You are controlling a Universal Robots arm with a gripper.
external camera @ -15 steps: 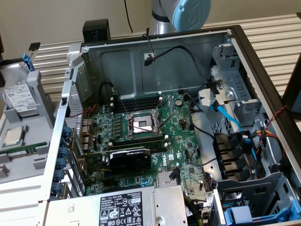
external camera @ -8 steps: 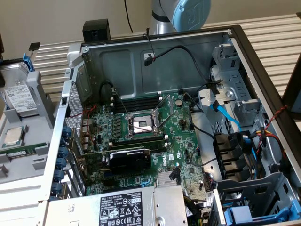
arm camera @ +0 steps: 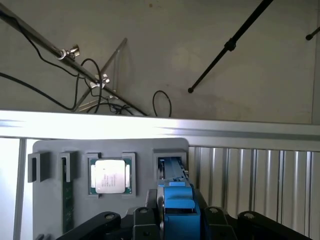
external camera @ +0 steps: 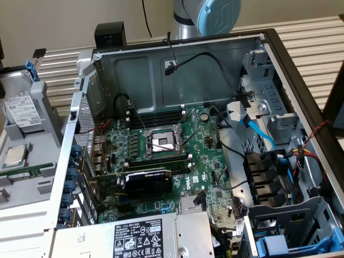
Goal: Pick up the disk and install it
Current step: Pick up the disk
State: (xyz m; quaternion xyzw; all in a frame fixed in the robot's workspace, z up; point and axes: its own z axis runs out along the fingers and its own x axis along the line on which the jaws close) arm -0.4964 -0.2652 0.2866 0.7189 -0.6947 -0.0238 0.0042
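Gripper [arm camera: 176,220] closed on the disk's [external camera: 20,110] blue carrier edge, upright in the gray holder [arm camera: 50,200].

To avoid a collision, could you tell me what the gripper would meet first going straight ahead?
The gripper would likely meet the gray holder first, the disk's blue carrier edge already between the fingers; depth is unclear.
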